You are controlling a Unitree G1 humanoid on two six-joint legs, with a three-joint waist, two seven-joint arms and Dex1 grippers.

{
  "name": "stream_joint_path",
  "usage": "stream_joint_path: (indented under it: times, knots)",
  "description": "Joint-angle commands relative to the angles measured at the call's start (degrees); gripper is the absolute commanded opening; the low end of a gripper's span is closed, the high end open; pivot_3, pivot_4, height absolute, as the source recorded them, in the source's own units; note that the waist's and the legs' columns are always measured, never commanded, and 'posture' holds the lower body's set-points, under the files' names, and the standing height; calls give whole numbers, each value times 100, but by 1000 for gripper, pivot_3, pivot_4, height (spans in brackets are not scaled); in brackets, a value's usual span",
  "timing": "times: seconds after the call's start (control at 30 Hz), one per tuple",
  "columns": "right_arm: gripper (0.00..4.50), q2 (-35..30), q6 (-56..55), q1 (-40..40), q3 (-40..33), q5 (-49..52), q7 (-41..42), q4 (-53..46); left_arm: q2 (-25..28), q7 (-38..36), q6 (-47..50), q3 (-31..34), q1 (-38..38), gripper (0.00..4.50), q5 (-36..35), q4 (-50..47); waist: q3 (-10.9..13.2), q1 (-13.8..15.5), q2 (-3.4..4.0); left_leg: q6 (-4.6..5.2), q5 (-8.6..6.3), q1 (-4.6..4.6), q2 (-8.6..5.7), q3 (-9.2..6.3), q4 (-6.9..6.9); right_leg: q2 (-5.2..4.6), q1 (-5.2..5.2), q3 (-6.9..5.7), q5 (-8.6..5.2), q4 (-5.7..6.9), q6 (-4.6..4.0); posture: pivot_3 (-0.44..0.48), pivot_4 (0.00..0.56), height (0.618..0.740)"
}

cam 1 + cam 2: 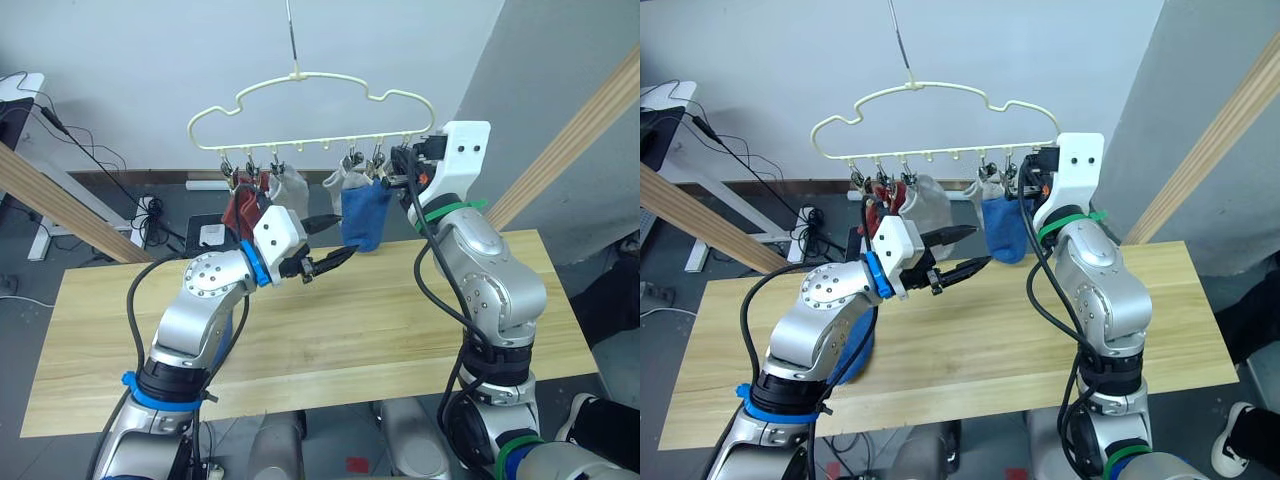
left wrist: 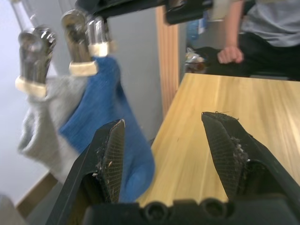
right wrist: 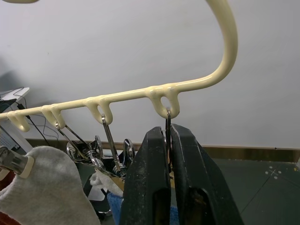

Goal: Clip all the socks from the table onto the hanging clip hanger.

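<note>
The pale yellow clip hanger (image 1: 312, 82) hangs above the table's (image 1: 330, 350) far edge. Two rust red socks (image 1: 240, 208), two light grey socks (image 1: 291, 190) (image 1: 343, 183) and a blue sock (image 1: 364, 217) hang from its clips. My right gripper (image 3: 168, 133) is raised at the hanger's right end, shut on the last metal clip (image 3: 167, 123), right beside the blue sock's clip. My left gripper (image 1: 340, 237) stands open and empty just in front of the blue sock (image 2: 112, 131). A blue shape (image 1: 854, 350), perhaps a sock, lies on the table under my left forearm.
Slanted wooden poles (image 1: 60, 205) (image 1: 570, 140) flank the table. Cables and a power strip (image 1: 150, 215) lie on the floor behind it. A seated person (image 2: 262, 28) is beyond the table's right end.
</note>
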Motion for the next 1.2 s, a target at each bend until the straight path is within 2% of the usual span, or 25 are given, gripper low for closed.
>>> stream_joint_path:
  times: [0.03, 0.13, 0.23, 0.27, 0.37, 0.5, 0.83, 0.93, 1.2]
  knots:
    - [10, -68, -147, -116, 12, 31, 58, -120, -111, 784, -79, 507, 501, 2891, 201, -160, 0, -9, 0, 0, 0, 1, 1, 0, 0, 0, 0, 0, 0, 0, 0, -208, 303, 740]
    - [0, -127, -161, -143, 3, 43, 84, -84, -247, 1414, -18, 1019, 1083, 3466, 250, -21, 0, -14, 0, 0, 0, 2, 3, 1, -1, 0, 0, 1, 0, 1, 0, -203, 306, 740]
    - [0, -185, -136, -154, -11, 61, 116, -65, -371, 2059, 128, 1584, 1461, 4345, 277, 364, 0, 9, 0, 0, 0, 2, 3, -2, 0, 0, -1, -1, 0, 3, 0, -194, 312, 740]
    - [0, -210, -120, -157, -16, 72, 131, -58, -409, 2250, 189, 1752, 1551, 4489, 275, 522, 0, 16, 0, 0, 0, 2, 2, -2, 0, 0, 0, -1, 0, 2, 0, -192, 314, 740]
    - [0, -255, -90, -163, -6, 92, 167, -36, -467, 2722, 283, 2112, 1646, 4489, 331, 1008, 0, 16, 0, 0, 0, 3, 1, -2, 0, -1, 0, -2, 0, 2, 0, -192, 316, 740]
    - [0, -293, -77, -182, 15, 117, 182, -11, -542, 2912, 456, 2318, 1575, 4489, 199, 1546, 0, 32, 0, 0, 0, 1, -1, -4, 0, -1, 0, -5, 0, 2, 0, -193, 317, 740]
    - [0, -331, -55, -205, 56, 126, 201, -11, -511, 2945, 578, 2032, 1491, 4489, 421, 2122, 0, 26, -1, 0, 0, 2, -2, -2, 0, -7, 0, -5, 0, 3, 0, -200, 316, 740]
    - [0, -331, -62, -211, 58, 132, 201, -7, -489, 2936, 607, 1916, 1497, 3905, 544, 2146, 0, 26, -1, 0, 0, 4, -2, -1, 0, -7, 0, -5, 0, 5, 0, -200, 316, 740]
    - [0, -296, -91, -209, 75, 132, 191, 4, -432, 2953, 583, 1827, 1597, 1596, 699, 2127, 0, 23, 0, 0, 0, 7, -1, 1, 0, -7, 1, -3, 0, 5, 0, -199, 312, 740]
